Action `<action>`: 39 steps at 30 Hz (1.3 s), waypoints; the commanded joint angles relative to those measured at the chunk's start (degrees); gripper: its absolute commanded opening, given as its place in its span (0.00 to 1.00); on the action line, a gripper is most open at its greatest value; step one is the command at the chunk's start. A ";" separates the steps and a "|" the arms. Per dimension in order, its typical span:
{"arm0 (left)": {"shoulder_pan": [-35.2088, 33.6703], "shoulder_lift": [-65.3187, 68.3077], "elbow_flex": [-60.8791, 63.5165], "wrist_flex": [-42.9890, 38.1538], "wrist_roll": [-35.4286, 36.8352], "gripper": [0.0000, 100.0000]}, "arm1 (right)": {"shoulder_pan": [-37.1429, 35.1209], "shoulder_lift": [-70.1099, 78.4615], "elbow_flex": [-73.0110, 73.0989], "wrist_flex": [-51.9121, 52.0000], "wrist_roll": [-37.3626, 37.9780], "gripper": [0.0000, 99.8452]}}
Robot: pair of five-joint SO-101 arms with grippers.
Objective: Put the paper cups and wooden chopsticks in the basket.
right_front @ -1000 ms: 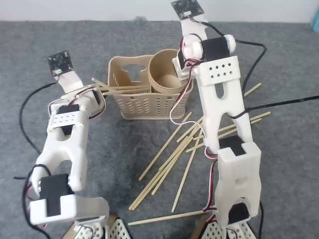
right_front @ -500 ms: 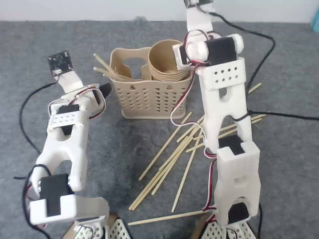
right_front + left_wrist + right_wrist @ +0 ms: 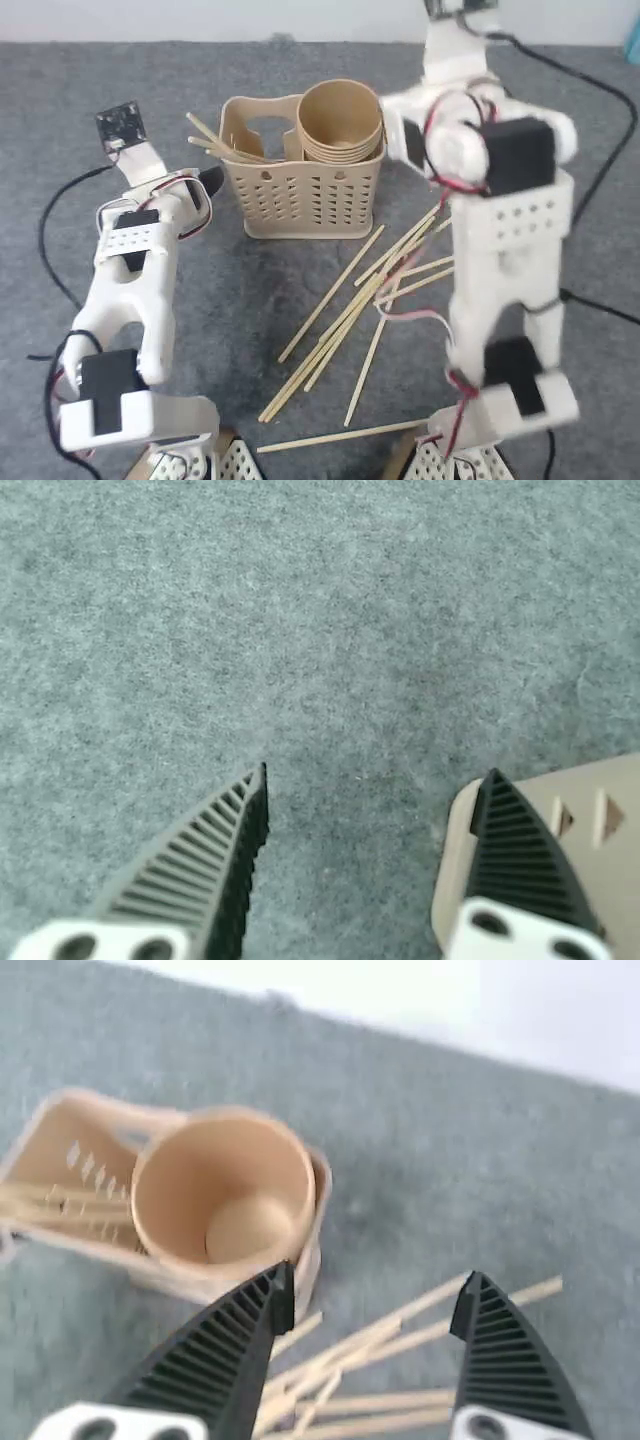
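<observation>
Right fingers [image 3: 235, 1345], wide, have lifted off the cups [image 3: 340, 120] (now in basket [image 3: 300, 200]); left fingers [image 3: 215, 855] wide too, seemingly empty; chopsticks [image 3: 340, 322] remain mid-frame.

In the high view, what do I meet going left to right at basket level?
Left white arm → wooden chopsticks poking from the beige slotted basket → stack of tan paper cups in it → right white arm. The loose chopsticks on the grey carpet overlap these, so left out.
</observation>
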 commanded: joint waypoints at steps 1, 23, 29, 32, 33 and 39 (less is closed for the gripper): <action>-0.09 -0.35 -1.54 -1.14 -0.62 0.32 | 2.24 -11.82 12.31 2.15 -0.26 0.26; -0.09 -0.35 -1.45 -0.97 -0.62 0.32 | 25.19 -8.57 58.29 -32.48 -18.20 0.26; -0.09 -0.35 -1.45 -0.97 -0.62 0.32 | 25.10 1.45 57.58 -43.65 -27.34 0.26; -0.09 -0.35 -1.45 -0.97 -0.62 0.32 | 25.01 7.08 56.26 -49.98 -29.98 0.26; -0.09 -0.35 -1.45 -0.97 -0.62 0.32 | 25.01 8.92 55.38 -51.38 -30.86 0.25; -0.09 -0.35 -1.45 -1.05 -0.62 0.32 | 25.71 22.64 45.71 -54.99 -31.12 0.19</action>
